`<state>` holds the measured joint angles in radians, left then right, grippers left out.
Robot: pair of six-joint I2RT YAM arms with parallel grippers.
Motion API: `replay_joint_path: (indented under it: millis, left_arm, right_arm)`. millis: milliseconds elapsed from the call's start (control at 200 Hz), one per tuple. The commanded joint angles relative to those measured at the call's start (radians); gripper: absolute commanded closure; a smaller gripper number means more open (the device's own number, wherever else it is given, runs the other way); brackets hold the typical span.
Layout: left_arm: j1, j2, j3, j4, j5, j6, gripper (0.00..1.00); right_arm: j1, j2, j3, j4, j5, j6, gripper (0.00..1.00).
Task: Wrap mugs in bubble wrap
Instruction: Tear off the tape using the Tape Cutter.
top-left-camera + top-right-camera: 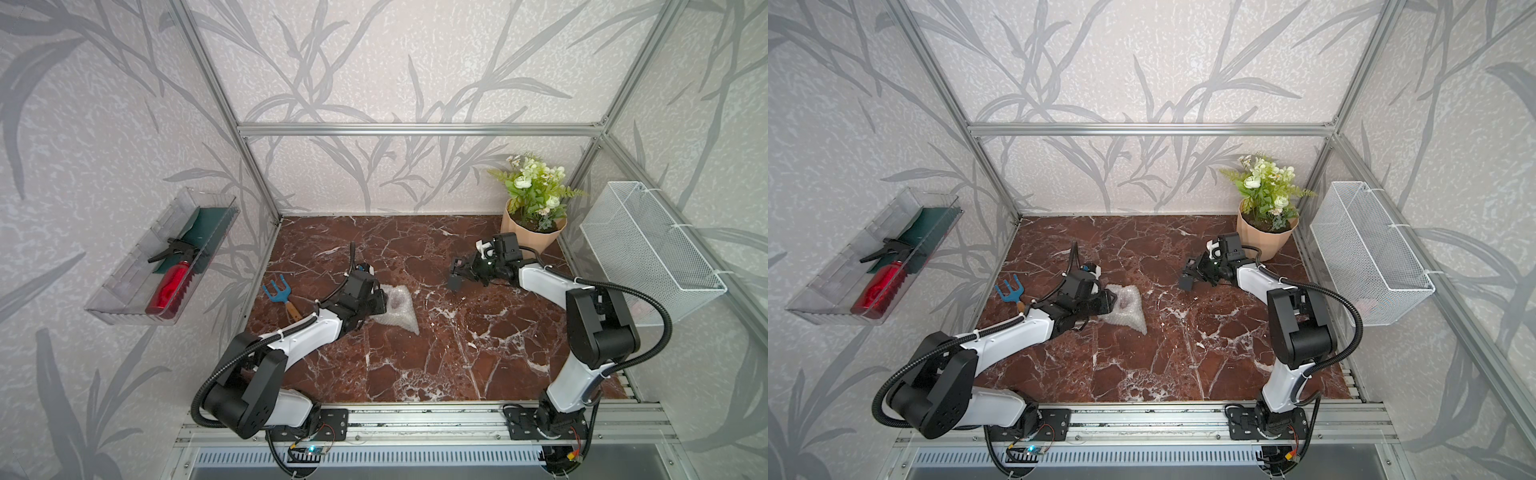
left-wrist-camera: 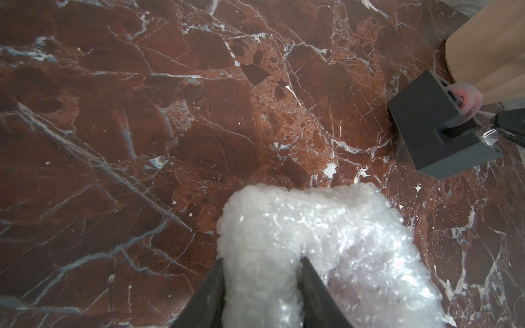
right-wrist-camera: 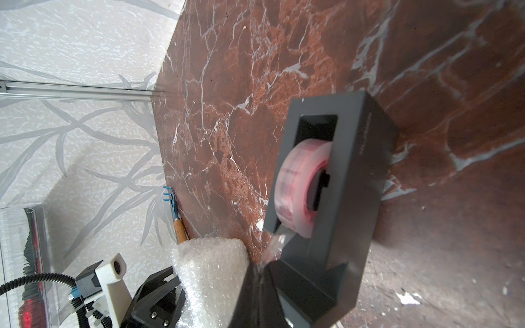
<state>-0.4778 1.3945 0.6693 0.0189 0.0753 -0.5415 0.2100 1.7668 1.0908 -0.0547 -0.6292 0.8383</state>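
Note:
The bubble wrap (image 1: 402,312) (image 1: 1128,309) lies bunched into a bundle left of the table's middle. A dim reddish shape shows through it, the mug (image 1: 398,302) (image 2: 366,255), otherwise hidden. My left gripper (image 1: 384,301) (image 2: 261,261) is shut on a thick fold of the wrap (image 2: 312,227), one finger on each side. My right gripper (image 1: 460,268) (image 3: 258,269) is shut on the clear tape strip (image 3: 274,247) that runs from the pink roll (image 3: 295,184) in a dark grey tape dispenser (image 1: 454,283) (image 3: 355,198) (image 2: 431,133). The dispenser stands to the right of the bundle.
A peach plant pot (image 1: 532,237) with flowers stands at the back right, close behind my right wrist. A blue hand rake (image 1: 278,293) lies left of my left arm. A clear wall tray (image 1: 124,286) holds a red spray bottle. A white wire basket (image 1: 648,245) hangs on the right wall.

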Motion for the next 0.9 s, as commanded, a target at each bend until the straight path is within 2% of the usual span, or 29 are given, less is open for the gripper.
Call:
replay_joint_path:
  millis: [0,895]
  left_arm:
    - [-0.009,0.003,-0.030,-0.083,-0.009,0.012,0.61]
    - [-0.014,-0.006,-0.032,-0.089,-0.016,0.012,0.61]
  right_arm:
    - [-0.004,-0.054,-0.002,0.017,-0.029,-0.015,1.00]
    - [-0.003,-0.087,-0.024,0.055,-0.070,-0.030,1.00]
